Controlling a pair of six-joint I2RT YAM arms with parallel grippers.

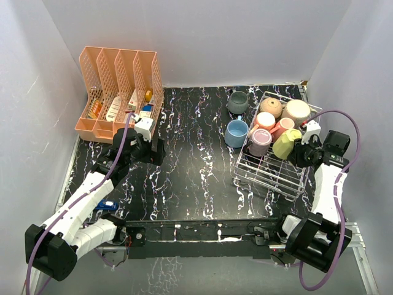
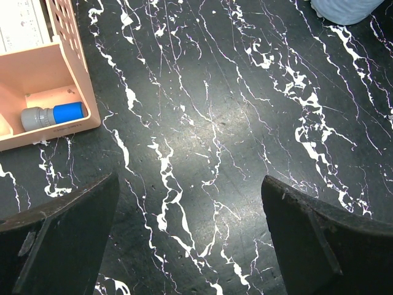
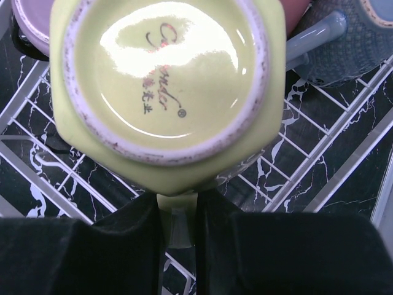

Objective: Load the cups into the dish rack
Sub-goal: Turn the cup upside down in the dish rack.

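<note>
Right gripper (image 3: 178,212) reads narrow, fingers pinched on the handle of the yellow-green mug (image 3: 166,74), whose stamped base faces my wrist camera. Wire grid shows directly below it, so the mug is inside the dish rack (image 1: 273,172), near its front right part; I cannot tell whether it rests on the wires or hangs just above. Left gripper (image 2: 190,179) is spread wide, holding nothing, high over bare marbled table (image 2: 202,123) on the left side, well apart from any cup. Further into the rack: mauve mug (image 1: 260,142) just beside the yellow-green one, then pink mug (image 1: 265,120), second pink mug (image 1: 284,126), tan mug (image 1: 270,106) and cream mug (image 1: 297,112) at the back. Outside, just beside the rack's left wall: light blue mug (image 1: 236,132), and beyond it grey mug (image 1: 238,101). Peach organizer (image 1: 120,80) sits far left. My tally: six in or at the rack, two visible on the table to load; mostly done.
</note>
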